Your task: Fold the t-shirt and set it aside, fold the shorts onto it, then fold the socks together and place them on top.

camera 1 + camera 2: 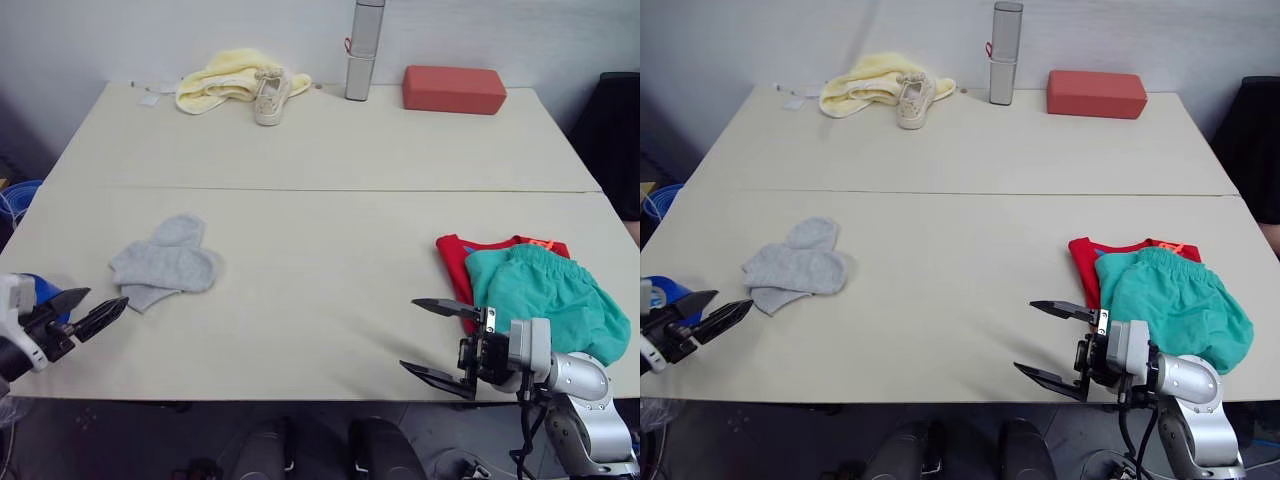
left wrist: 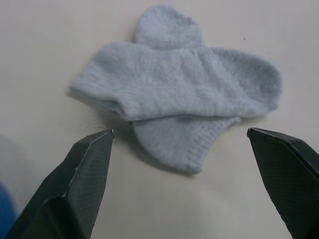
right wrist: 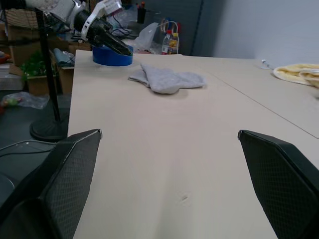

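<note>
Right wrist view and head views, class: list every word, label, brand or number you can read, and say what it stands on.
No text can be read.
Bottles behind the table: labels too blurred to read.
Red t-shirt: its print is hidden under the teal shorts.
Grey socks, white shoe, red block: no markings seen.

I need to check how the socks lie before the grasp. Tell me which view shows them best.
The left wrist view: the socks lie crossed, one over the other, framed by the open left gripper. The eye views show them small on the table, and the right wrist view shows them far off and flat.
</note>
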You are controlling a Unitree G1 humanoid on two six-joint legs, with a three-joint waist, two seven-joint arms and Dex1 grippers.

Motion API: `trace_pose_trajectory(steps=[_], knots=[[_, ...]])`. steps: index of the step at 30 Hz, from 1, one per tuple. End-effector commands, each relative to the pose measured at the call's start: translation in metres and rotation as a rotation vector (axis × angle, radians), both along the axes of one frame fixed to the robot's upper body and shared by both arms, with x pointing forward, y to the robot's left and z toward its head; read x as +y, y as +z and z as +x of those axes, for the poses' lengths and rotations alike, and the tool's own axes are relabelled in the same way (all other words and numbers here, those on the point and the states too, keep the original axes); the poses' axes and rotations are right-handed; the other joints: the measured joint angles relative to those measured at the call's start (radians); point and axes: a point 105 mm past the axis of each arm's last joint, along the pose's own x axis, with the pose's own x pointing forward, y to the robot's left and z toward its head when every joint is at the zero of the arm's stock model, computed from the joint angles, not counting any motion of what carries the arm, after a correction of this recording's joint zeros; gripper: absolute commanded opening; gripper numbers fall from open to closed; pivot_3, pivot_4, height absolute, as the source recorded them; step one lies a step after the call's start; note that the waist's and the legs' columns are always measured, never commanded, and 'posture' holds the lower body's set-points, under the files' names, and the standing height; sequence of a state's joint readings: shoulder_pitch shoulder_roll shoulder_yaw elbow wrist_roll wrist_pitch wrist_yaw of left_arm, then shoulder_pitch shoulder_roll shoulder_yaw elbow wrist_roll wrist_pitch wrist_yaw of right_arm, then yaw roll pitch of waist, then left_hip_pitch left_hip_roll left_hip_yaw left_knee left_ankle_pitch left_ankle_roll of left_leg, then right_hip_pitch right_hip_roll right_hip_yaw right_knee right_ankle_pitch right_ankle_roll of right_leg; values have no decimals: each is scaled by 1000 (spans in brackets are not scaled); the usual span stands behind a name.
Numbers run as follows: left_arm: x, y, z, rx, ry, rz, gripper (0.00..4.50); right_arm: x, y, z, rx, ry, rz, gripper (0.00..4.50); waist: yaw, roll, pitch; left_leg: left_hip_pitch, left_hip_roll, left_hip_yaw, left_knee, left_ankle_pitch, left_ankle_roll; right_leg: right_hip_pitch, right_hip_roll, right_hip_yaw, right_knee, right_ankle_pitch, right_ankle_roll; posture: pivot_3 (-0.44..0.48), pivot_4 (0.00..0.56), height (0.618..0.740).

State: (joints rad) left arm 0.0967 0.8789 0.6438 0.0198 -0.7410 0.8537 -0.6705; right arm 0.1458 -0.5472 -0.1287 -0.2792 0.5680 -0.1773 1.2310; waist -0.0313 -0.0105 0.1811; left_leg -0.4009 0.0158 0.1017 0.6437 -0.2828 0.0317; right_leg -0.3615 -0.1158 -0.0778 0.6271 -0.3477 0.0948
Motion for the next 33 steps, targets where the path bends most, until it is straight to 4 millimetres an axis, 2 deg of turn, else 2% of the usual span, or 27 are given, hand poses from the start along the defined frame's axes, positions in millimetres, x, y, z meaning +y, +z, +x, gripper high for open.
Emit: trace_pose_trajectory(steps=[1,10,15,18,26,31,33], knots=[[7,-6,11,134,128,-134,4500,2,12,-2,-65,-7,-11,4465,2,0,0,0,0,0,0,1,1,0,0,0,1,0,0,0,150,740],[-29,-3,55,167,58,-241,4500,0,10,-5,-59,-20,-27,4465,18,-1,0,1,-1,-1,2,1,-4,1,0,0,3,1,2,0,150,740],[-42,-13,71,215,27,-211,4500,-1,10,-8,-47,-22,-31,4465,33,0,-1,3,-1,0,2,2,-5,2,0,0,3,1,2,0,150,740],[-43,-17,76,222,22,-206,3959,-3,10,-9,-40,-34,-36,4500,36,2,-2,5,-1,0,2,2,-5,4,0,0,3,1,2,0,150,740],[-62,-24,85,214,-44,-237,1524,-9,9,-12,-30,-66,-47,4500,54,2,-2,6,-1,1,1,2,-5,5,0,2,2,1,2,0,150,740],[-86,-18,84,167,-188,-253,12,-12,8,-12,-22,-83,-57,4500,55,2,-2,5,-1,1,1,1,-5,5,0,2,2,1,2,0,150,740],[-97,-15,82,148,-259,-254,12,-13,8,-12,-19,-87,-62,4500,54,2,-2,5,-1,1,1,1,-5,4,0,2,2,1,2,0,150,740]])
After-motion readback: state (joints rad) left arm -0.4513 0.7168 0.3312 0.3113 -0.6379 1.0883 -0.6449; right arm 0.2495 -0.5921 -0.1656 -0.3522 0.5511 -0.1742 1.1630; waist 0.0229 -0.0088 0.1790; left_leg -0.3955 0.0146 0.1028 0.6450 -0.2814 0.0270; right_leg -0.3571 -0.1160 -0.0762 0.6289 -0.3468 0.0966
